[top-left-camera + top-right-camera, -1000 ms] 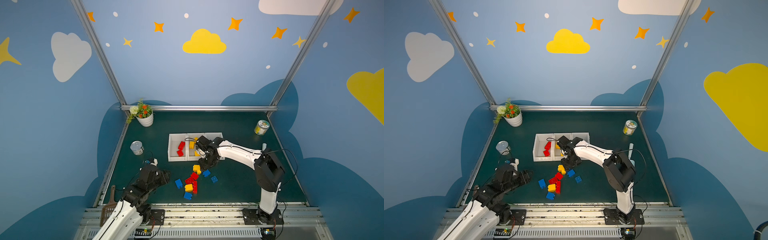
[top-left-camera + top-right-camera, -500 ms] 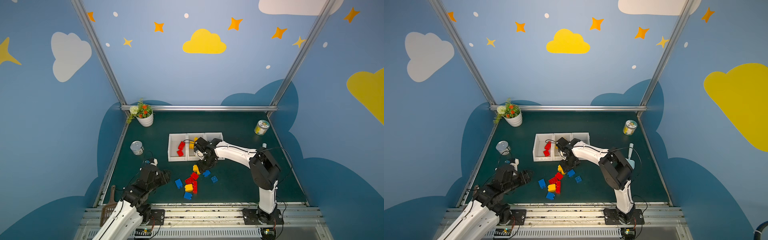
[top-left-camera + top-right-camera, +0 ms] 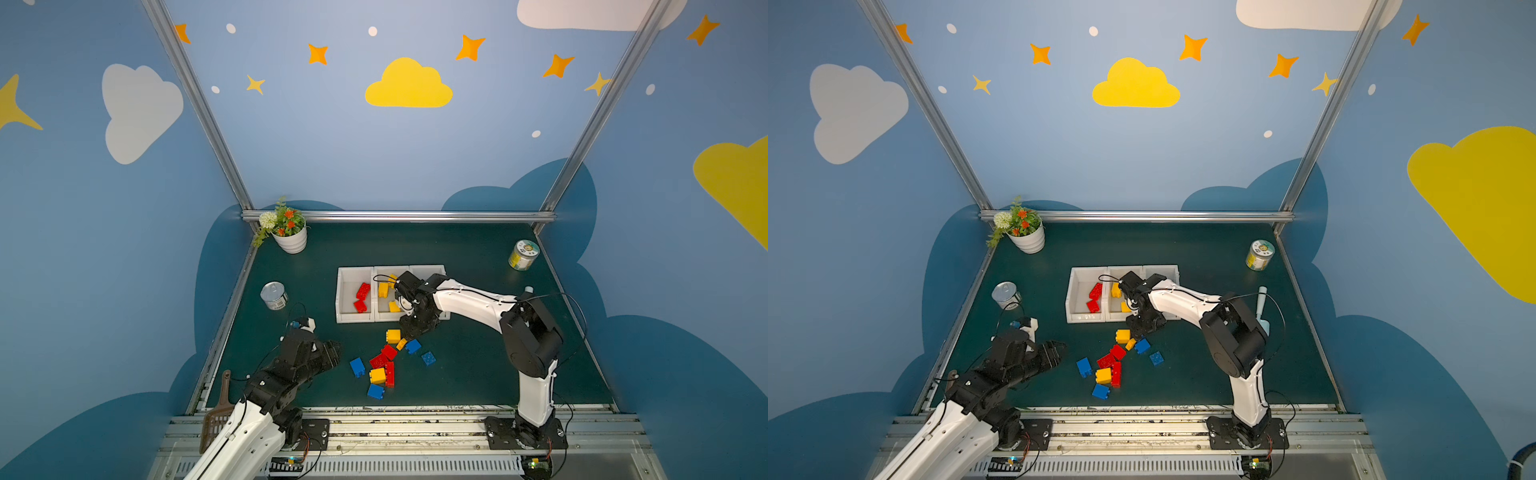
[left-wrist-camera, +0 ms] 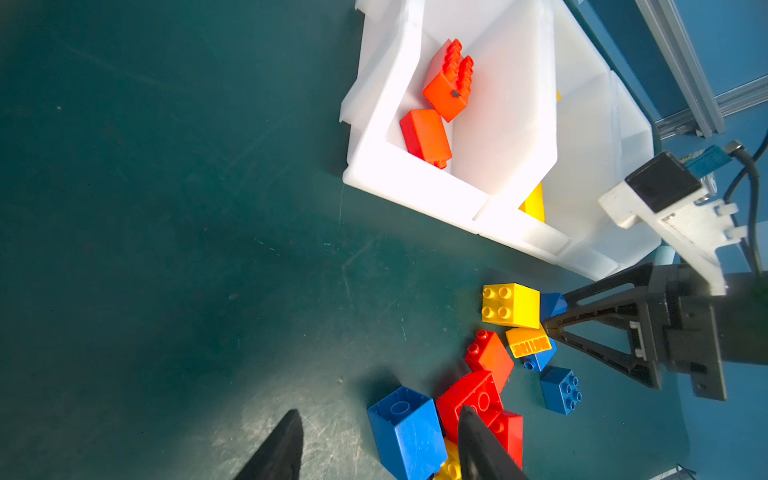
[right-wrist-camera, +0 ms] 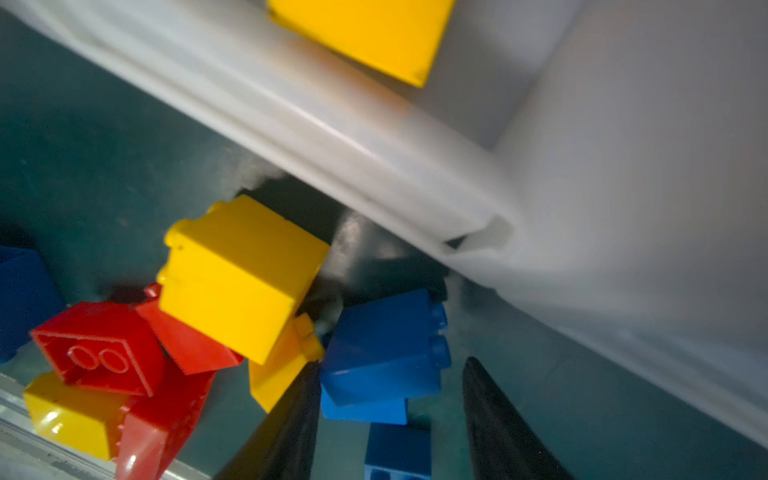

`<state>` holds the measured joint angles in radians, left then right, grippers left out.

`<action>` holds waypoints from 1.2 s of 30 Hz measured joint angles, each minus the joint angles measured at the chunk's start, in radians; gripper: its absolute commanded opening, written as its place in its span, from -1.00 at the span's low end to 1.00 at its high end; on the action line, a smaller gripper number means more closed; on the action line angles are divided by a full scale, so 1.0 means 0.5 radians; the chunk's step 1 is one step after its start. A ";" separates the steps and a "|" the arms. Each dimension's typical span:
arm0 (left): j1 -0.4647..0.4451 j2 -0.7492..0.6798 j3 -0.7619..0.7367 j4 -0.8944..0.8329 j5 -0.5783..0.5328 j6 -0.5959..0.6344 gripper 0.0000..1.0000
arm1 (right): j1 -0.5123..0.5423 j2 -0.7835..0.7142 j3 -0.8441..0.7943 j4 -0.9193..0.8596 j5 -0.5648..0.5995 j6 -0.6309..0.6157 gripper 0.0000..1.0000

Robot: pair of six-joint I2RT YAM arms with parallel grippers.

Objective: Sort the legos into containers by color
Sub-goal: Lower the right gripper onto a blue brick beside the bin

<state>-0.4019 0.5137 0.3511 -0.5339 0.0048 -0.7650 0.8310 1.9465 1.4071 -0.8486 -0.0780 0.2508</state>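
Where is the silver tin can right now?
In both top views the silver tin can stands on the left, left of the white bins and beyond the left tool.

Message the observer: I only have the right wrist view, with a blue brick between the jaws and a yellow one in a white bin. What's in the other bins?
Observer: Three bins sit in a row; the left one holds two red bricks.
Operator: And the last one?
Observer: The right arm covers most of the right bin in both top views; no blue shows in the visible part.
Operator: Where's the other arm?
Observer: The left gripper hovers left of the pile, jaws open, holding nothing.
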 measured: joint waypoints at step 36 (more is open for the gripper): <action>-0.042 -0.083 -0.001 -0.034 -0.001 -0.028 0.20 | 0.019 -0.136 -0.161 0.189 0.087 0.592 -0.27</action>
<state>-0.4229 0.4721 0.3508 -0.5507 0.0044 -0.7792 0.8406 1.8786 1.3266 -0.7540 -0.0345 0.5468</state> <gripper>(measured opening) 0.599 0.364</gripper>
